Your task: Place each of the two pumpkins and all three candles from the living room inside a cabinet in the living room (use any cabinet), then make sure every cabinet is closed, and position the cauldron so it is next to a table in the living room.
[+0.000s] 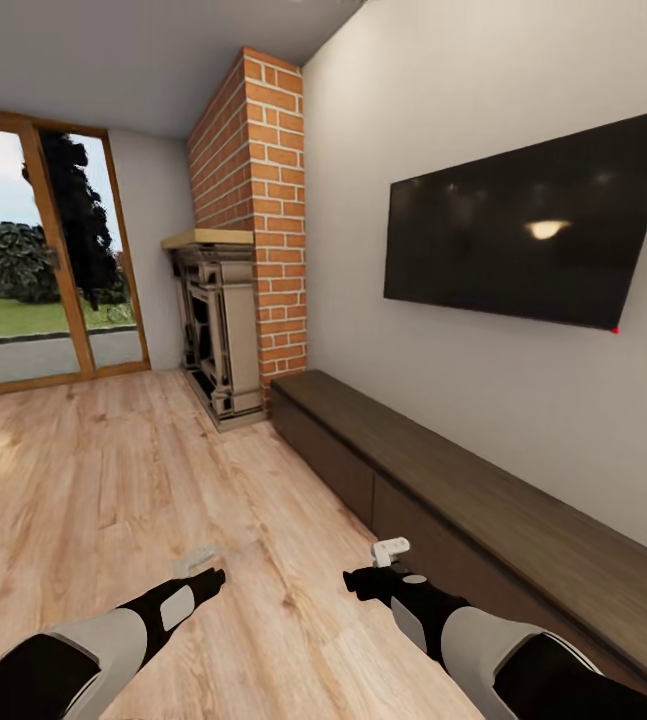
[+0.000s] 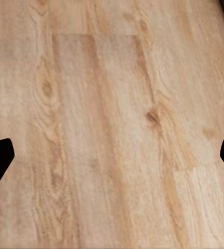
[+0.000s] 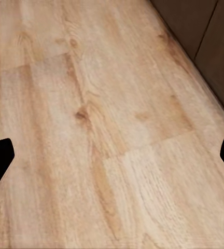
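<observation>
While both arms hang low over the pale wood-plank floor [image 1: 113,480], your left gripper [image 2: 112,155] and right gripper [image 3: 112,155] are spread wide with nothing between the fingers. Just beyond your right gripper runs the long, low dark-brown wooden cabinet [image 1: 483,500], its flat front panels closed, below a wall-mounted black television [image 1: 523,235].

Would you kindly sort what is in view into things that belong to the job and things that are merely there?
Job: cabinet, panels shut; left gripper and right gripper, both open and empty.
Merely there: television, brick chimney, fireplace, glass doors.
</observation>
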Controlling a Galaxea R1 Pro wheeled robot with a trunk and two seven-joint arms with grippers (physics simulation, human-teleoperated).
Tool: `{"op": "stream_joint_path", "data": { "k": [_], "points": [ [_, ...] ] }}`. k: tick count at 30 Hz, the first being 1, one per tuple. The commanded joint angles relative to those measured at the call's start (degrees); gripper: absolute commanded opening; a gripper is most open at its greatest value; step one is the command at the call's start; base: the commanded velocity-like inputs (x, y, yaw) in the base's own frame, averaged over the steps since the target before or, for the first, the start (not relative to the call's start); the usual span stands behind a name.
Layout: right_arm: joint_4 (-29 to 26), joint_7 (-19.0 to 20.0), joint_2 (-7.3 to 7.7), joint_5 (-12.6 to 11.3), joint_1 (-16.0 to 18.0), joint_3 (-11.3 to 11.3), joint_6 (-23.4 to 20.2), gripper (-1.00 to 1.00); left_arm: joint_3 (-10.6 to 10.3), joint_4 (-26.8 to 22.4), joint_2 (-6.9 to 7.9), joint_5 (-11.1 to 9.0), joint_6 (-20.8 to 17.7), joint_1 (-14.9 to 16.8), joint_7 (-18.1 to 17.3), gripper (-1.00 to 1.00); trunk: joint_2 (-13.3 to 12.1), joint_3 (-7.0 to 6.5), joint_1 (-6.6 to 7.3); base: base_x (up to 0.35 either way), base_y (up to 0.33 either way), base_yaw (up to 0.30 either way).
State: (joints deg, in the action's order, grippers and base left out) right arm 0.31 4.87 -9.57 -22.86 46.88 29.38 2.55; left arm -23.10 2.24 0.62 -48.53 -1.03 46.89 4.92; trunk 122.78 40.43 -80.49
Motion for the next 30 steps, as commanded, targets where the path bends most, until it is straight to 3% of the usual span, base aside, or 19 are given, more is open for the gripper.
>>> {"op": "stream_joint_path", "data": {
  "k": [1, 23, 30],
  "points": [
    [0.1, 0.2, -0.01, -0.6, 0.1, 0.4, 0.3, 1.0, -0.5, 0.0, -0.03, -0.4, -0.1, 0.1, 0.1, 1.0, -0.4, -0.18, 0.23, 0.0, 0.0, 0.245],
    [0.2, 0.2, -0.01, -0.6, 0.1, 0.5, 0.3, 1.0, -0.5, 0.0, -0.02, -0.4, -0.1, 0.0, 0.1, 1.0, -9.2, -5.42, 5.07, 0.0, 0.0, 0.232],
    [0.3, 0.2, -0.01, -0.6, 0.1, 1.5, 0.2, 1.0, -0.5, 0.1, 0.03, -0.4, -0.1, 0.1, 0.1, 1.0, -12.0, -7.13, 6.6, 0.0, 0.0, 0.218]
  ]
}}
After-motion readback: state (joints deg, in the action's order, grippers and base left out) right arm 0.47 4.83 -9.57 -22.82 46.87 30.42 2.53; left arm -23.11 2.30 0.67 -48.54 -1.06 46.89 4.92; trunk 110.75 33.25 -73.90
